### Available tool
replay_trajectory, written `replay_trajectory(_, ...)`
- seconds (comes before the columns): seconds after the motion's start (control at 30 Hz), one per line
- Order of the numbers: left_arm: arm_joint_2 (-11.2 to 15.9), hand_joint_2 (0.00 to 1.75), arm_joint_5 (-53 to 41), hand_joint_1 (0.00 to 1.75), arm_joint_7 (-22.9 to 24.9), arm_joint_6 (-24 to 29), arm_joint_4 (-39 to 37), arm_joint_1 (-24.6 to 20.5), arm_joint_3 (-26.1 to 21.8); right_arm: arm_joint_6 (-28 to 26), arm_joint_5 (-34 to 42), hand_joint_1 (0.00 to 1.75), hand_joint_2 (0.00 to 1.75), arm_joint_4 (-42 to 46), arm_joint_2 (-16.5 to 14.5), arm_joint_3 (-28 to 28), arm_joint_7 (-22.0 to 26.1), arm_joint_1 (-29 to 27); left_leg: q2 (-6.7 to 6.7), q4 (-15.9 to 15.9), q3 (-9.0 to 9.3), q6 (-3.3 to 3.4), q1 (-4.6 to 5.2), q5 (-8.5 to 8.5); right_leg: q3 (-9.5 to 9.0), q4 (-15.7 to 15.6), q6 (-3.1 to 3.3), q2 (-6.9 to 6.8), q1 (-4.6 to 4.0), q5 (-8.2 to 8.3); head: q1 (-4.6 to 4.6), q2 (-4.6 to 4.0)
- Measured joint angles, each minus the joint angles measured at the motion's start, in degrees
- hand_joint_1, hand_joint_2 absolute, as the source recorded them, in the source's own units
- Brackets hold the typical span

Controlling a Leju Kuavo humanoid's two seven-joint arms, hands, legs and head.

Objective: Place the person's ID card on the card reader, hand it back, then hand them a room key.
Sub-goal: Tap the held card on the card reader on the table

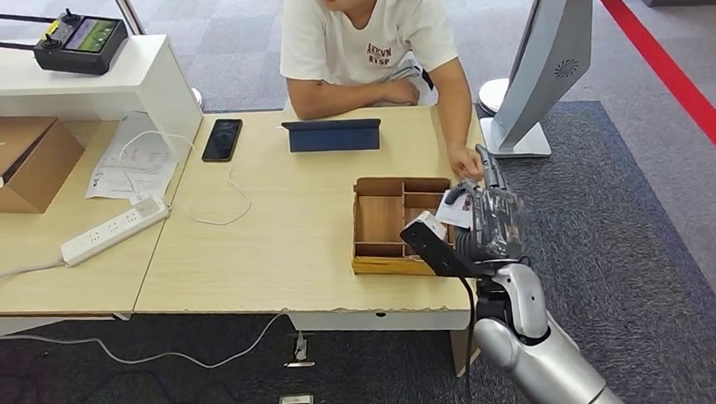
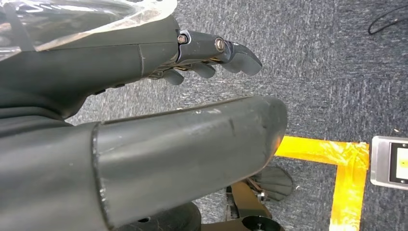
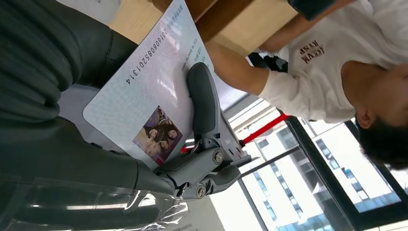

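**ID card held at the desk's right edge, person's hand close by**

The right hand [image 1: 485, 223] is raised beside the right end of the wooden desk [image 1: 274, 253], gripping the ID card [image 3: 144, 91]; in the right wrist view a dark finger [image 3: 202, 101] lies across the card's face and presses it flat against the hand, so the photo and printed number stay readable and the card cannot slip; the card sits just over the right side of the wooden divided tray [image 1: 383, 221], white against the dark fingers; the person [image 1: 364, 35] leans on the desk from the far side and has one hand [image 1: 468, 164] reaching down to touch or nearly touch the robot's fingers, which suggests a handover, though which way the card is going cannot be told; no card reader can be picked out with certainty, so how far the task has run is unclear; the left hand [image 2: 211, 53] hangs low over the grey carpet [image 2: 312, 62] near yellow floor tape [image 2: 337, 159], its fingers loosely curled and holding nothing, kept out of the way while the right does the work.
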State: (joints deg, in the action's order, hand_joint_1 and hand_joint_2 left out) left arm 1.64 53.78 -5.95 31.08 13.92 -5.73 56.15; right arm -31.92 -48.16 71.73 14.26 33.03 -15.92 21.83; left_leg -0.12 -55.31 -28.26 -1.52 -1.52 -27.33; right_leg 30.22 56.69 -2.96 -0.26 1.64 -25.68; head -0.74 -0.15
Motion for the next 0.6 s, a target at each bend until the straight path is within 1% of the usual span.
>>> replay_trajectory(0.33,0.14,0.0,2.91,0.0,-0.05,0.8,0.0,0.12,0.0,8.31,2.85,1.75,1.75,0.63,7.11,1.58,-1.91,-0.14,0.0,-0.01,-0.01,0.0,0.01,-0.01,0.02,-0.01,0.0,0.0,0.01,0.0,0.0,0.0)
replay_trajectory(0.47,0.21,0.0,3.4,0.0,-0.16,0.83,0.0,0.12,0.0,9.64,4.38,1.75,1.75,1.16,9.12,2.47,-2.32,-0.36,0.0,-0.01,0.0,0.0,0.01,0.0,0.01,-0.01,0.0,0.0,0.01,0.0,0.01,0.0)
replay_trajectory(0.6,0.22,0.0,3.48,0.0,-0.78,0.83,0.0,0.11,0.0,9.72,5.25,1.75,1.75,1.42,10.23,3.33,-2.39,-1.09,0.0,-0.01,-0.01,0.0,0.01,0.0,0.01,-0.01,0.0,0.0,0.01,0.0,0.0,0.0)
